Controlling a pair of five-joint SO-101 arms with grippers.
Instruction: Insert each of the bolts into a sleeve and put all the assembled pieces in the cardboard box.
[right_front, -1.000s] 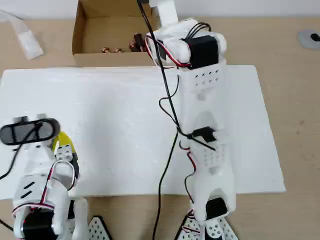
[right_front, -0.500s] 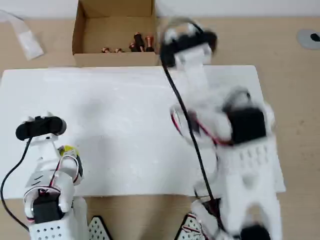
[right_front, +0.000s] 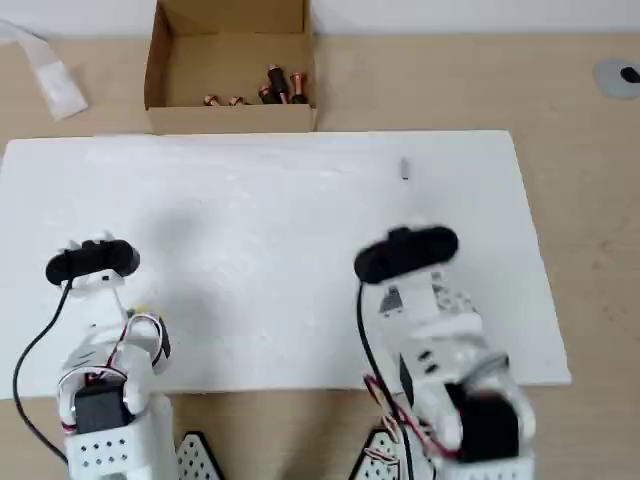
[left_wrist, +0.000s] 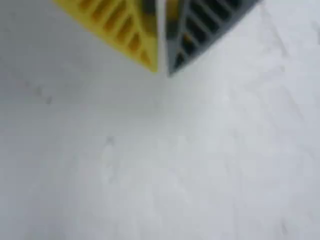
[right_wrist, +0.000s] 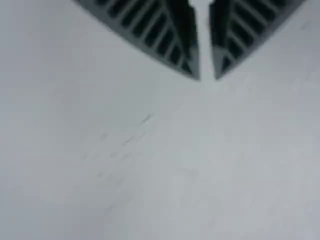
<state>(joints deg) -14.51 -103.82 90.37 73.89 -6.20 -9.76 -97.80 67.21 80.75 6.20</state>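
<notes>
The cardboard box (right_front: 155, 70) stands at the far edge, just beyond the white foam board (right_front: 260, 250). Several copper-coloured assembled pieces (right_front: 275, 88) lie inside along its near wall. Both arms are folded back at the near edge: the left arm (right_front: 95, 340) at the near left, the right arm (right_front: 430, 340) at the near right. My left gripper (left_wrist: 161, 70), with one yellow and one dark finger, is shut just above bare board and holds nothing. My right gripper (right_wrist: 206, 76), with two dark fingers, is also shut over bare board and holds nothing.
A small dark mark (right_front: 404, 168) sits on the board's far right part. A clear plastic bag (right_front: 45, 75) lies at the far left on the wooden table. A grey disc (right_front: 620, 75) is at the far right edge.
The right arm has drawn back from the box to the near edge of the table and folded down. The left arm has tucked in slightly.
</notes>
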